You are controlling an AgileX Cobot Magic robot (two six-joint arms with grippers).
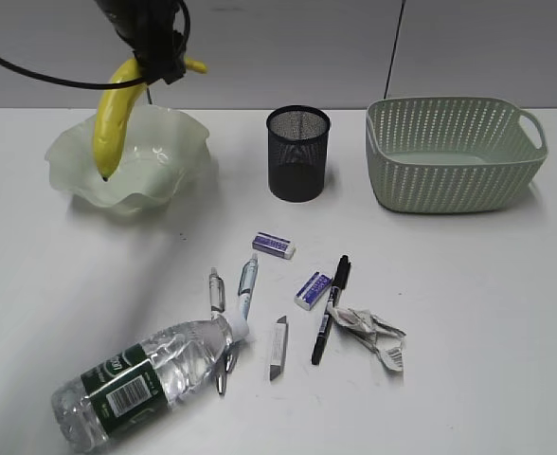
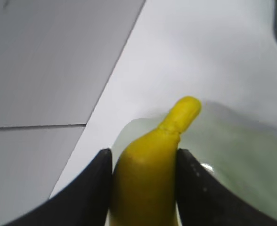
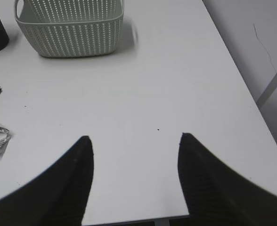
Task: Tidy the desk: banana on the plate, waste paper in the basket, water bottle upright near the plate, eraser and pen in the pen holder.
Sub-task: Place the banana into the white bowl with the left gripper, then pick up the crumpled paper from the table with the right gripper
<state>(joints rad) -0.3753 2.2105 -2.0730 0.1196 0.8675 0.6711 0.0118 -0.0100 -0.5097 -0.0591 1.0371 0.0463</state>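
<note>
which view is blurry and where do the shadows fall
Left wrist view: the curved yellow banana between the black jaws is soft, too close to focus. Exterior view: sharp, with soft shadows in front of the black mesh pen holder and pale green perforated basket. Right wrist view: clear, jaws dark.

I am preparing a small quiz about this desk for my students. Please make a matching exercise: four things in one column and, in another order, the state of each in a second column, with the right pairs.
Things:
1. banana
2. water bottle
3. pen holder
4. waste paper

States:
A. lying on its side at the front of the desk
B. standing upright between the plate and the basket
C. held in the left gripper, over the plate
D. crumpled on the desk beside the black pen

Pairs: 1-C, 2-A, 3-B, 4-D
</note>
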